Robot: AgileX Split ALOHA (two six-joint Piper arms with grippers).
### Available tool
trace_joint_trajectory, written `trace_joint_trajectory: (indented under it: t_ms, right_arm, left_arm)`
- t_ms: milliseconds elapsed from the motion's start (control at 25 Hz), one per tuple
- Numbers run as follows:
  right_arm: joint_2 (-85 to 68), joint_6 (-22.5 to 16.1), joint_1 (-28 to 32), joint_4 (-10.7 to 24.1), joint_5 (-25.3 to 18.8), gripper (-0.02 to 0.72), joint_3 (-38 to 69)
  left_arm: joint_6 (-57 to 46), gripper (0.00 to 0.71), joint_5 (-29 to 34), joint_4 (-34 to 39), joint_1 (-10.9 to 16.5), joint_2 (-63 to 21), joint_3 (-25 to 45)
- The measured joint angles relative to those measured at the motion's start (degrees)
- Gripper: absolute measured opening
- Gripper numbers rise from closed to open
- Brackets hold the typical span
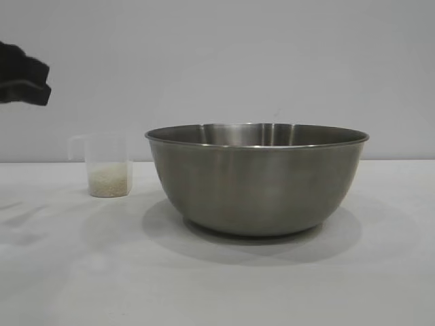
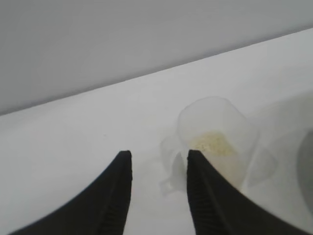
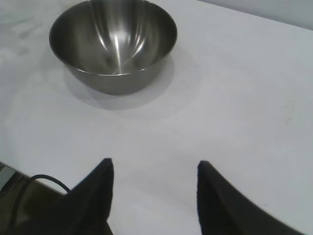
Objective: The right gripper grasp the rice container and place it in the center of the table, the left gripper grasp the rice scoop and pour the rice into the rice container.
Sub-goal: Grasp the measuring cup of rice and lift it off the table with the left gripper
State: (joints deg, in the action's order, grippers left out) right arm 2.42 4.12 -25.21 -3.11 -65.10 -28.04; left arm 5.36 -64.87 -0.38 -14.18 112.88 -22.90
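Left gripper (image 2: 159,191): jaws parted, empty, aligned just short of rice scoop (image 1: 109,168) handle for grasp. Scoop, holding rice (image 1: 109,180), stands at 9 o'clock of rice container (image 1: 257,178), mid-table (image 1: 217,285). Right gripper (image 3: 154,196): released, well clear.
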Motion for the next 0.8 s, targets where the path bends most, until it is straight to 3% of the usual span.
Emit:
trace_joint_trajectory:
  t_ms: [640, 800]
  right_arm:
    - [0.0, -0.1, 0.0, 0.0, 0.0, 0.37, 0.0]
    - [0.0, -0.2, 0.0, 0.1, 0.0, 0.37, 0.0]
  left_arm:
    - [-0.8, 0.214, -0.2, -3.6, 0.0, 10.2, -12.6]
    - [-1.0, 0.072, -0.2, -3.7, 0.0, 12.1, -15.3]
